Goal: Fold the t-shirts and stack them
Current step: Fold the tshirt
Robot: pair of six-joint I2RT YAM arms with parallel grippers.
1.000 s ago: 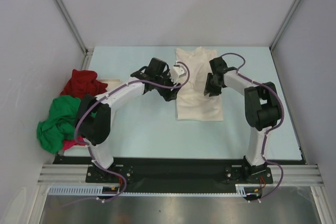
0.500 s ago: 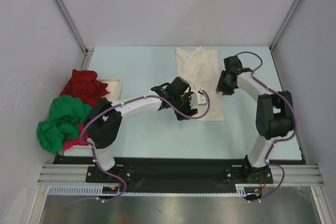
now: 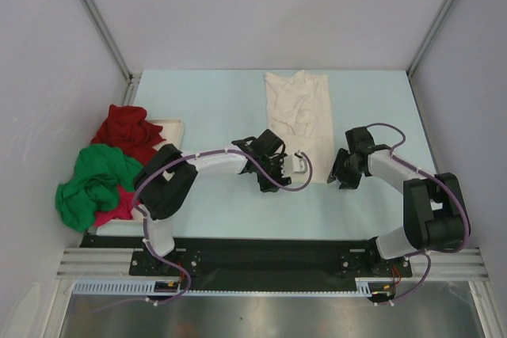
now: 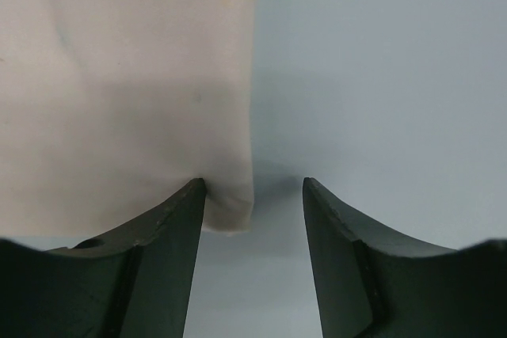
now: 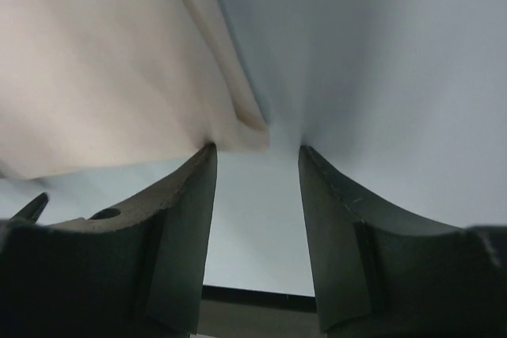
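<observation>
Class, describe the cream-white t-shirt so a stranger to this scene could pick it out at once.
Start at the pale blue table. Right of its middle lies the cream-white cloth t-shirt, laid out as a long flat strip. Unlike the dark red t-shirt, bright green t-shirt and magenta-pink t-shirt heaped at the left edge, it lies flat and alone.

Your top view sits bright, even and sharp with only faint shadows on the table, while both wrist views turn soft up close, dark fingers blurred, a dim patch pooling between them.
</observation>
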